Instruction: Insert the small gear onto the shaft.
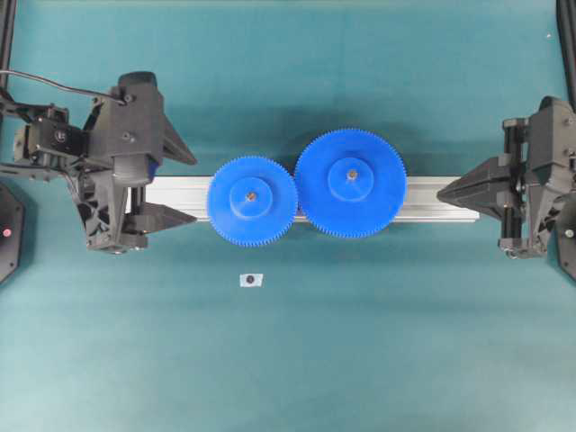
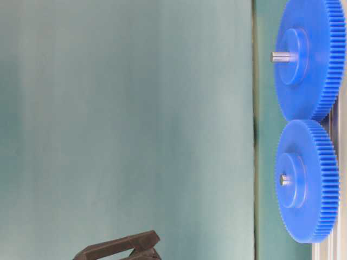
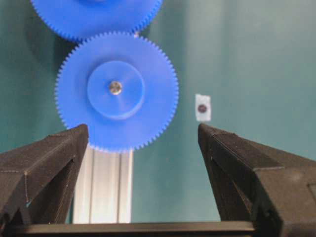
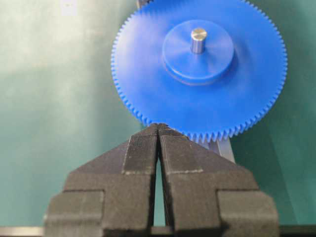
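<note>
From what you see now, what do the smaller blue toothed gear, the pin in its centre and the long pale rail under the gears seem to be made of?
Smaller blue toothed gear: likely moulded plastic, uniform matte blue with fine crisp teeth.
Pin in its centre: probably metal, its grey end glints.
Long pale rail: seemingly extruded aluminium, silvery with straight lengthwise grooves.

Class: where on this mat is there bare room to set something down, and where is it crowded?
Bare: the mat above the rail, and below it around the small clear mount. Crowded: the rail's middle, where the small gear meshes with the larger gear.
</note>
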